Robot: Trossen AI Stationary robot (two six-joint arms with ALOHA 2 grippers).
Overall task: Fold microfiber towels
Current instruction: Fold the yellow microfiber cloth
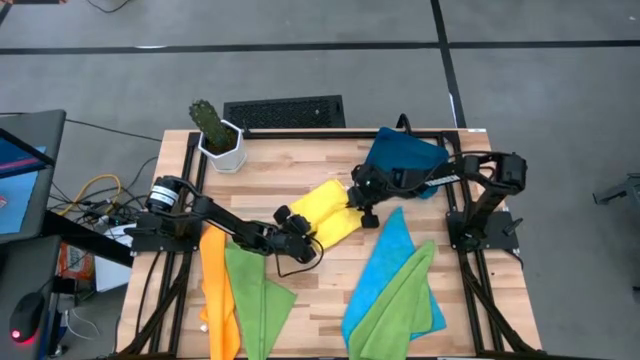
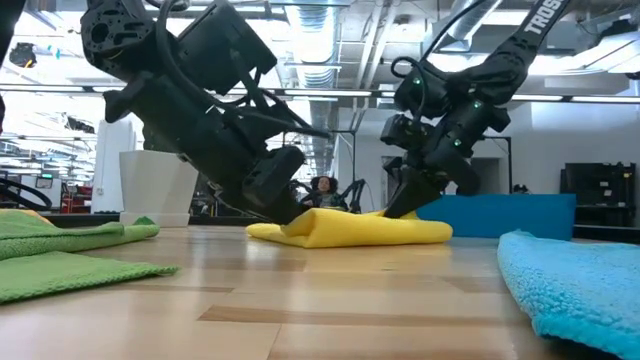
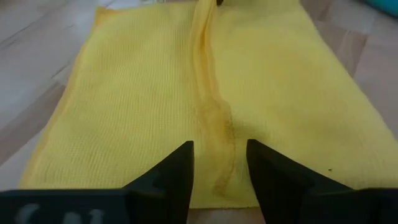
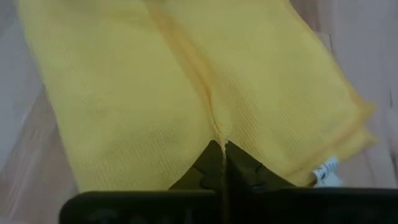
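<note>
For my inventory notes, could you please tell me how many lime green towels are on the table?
2. One lime green towel lies at the table's near left, beside the orange towel. The other lime green towel lies at the near right, on the bright blue towel. Others could be hidden underneath.

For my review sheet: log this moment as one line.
yellow towel: folded, mid-table | left gripper: open astride its ridge | right gripper: shut on ridge at opposite end | other towels: untouched

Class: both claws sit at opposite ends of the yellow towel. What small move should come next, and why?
Probably close the left claw on the raised middle crease of the yellow towel. Its fingers stand open astride that ridge, while the right claw at the opposite end already pinches the same crease, so both ends could then lift together.
</note>
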